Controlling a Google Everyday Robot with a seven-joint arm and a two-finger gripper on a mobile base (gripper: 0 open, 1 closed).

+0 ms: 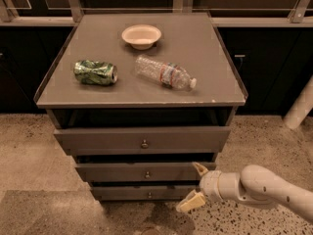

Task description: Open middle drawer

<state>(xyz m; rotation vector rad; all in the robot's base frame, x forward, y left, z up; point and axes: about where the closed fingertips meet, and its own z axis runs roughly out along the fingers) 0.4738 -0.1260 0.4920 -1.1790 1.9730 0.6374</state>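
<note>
The middle drawer (117,172) is a grey-brown flat front with a small round metal knob (147,175) at its centre, second of three in the cabinet. It stands out a little less than the top drawer (98,140) above it. My gripper (196,185) reaches in from the lower right on a white arm. It is open, with one cream fingertip at the drawer's right end and the other lower, in front of the bottom drawer (122,193). It holds nothing.
On the cabinet top (220,82) lie a crushed green can (95,72), a clear plastic bottle (164,73) on its side and a cream bowl (141,35). Dark cabinets stand behind. A white post (299,109) stands at the right on the speckled floor.
</note>
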